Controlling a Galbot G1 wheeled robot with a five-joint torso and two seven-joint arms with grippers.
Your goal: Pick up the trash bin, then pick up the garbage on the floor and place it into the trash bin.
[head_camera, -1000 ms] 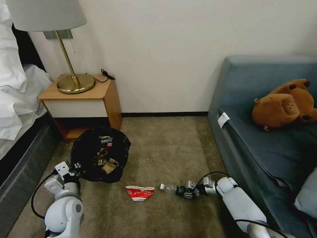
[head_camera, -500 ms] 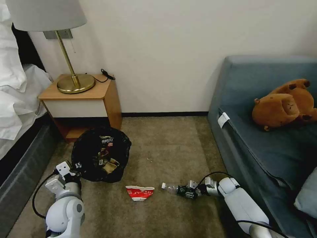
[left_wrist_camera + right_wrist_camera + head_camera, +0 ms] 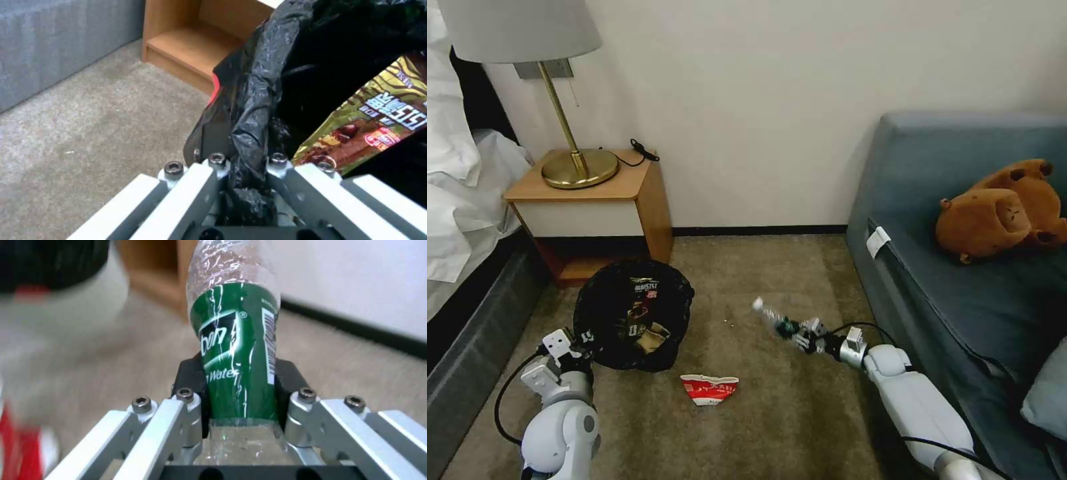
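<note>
Right gripper (image 3: 798,335) has risen off carpet, carrying clear bottle (image 3: 772,316) up and farther out, cap aimed far-left. Right wrist view: fingers clenched on green label (image 3: 236,353). Left gripper (image 3: 582,340) pinches crinkled black liner at trash bin (image 3: 634,313) rim; glossy wrapper (image 3: 378,123) inside. Crushed red-white cup (image 3: 709,389) on carpet, near.

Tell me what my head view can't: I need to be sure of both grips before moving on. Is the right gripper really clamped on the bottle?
Observer: Yes. The right gripper pinches the bottle across its green label.
Operator: And the left one?
Observer: The left gripper is shut on the trash bin, at its bag-covered rim.
Operator: Anything readable inside the bin?
Observer: A brown-gold snack wrapper lies just past the rim.
</note>
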